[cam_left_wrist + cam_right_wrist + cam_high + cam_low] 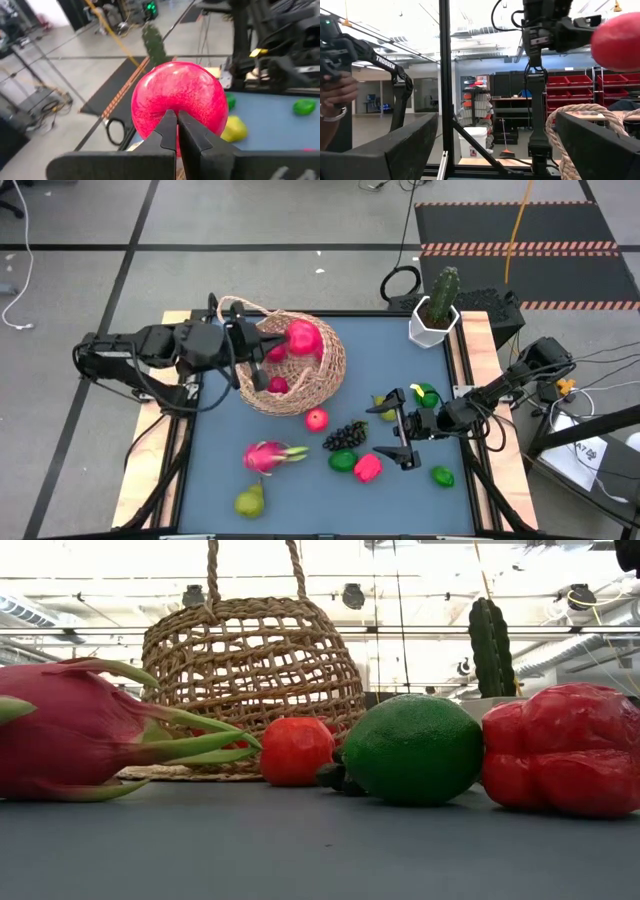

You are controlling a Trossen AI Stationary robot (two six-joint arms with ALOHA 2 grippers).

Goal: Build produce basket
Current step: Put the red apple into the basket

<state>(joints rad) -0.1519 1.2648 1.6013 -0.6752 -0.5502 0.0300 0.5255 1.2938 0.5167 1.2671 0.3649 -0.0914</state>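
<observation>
left pincer [262,352] pinching pink fruit [303,338] above basket [325,375], right pincer [403,442] wide, low

The high view looks straight down on the whole table [300,480]; the low view sits at tabletop level, close to the fruit, facing the basket [255,680] at frame centre. Both wrist views look outward and share a big pink fruit [180,102]

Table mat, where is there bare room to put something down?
The blue mat is bare between the basket and the cactus pot, and left of the dragon fruit. Crowded around the grapes and the right hand.
</observation>
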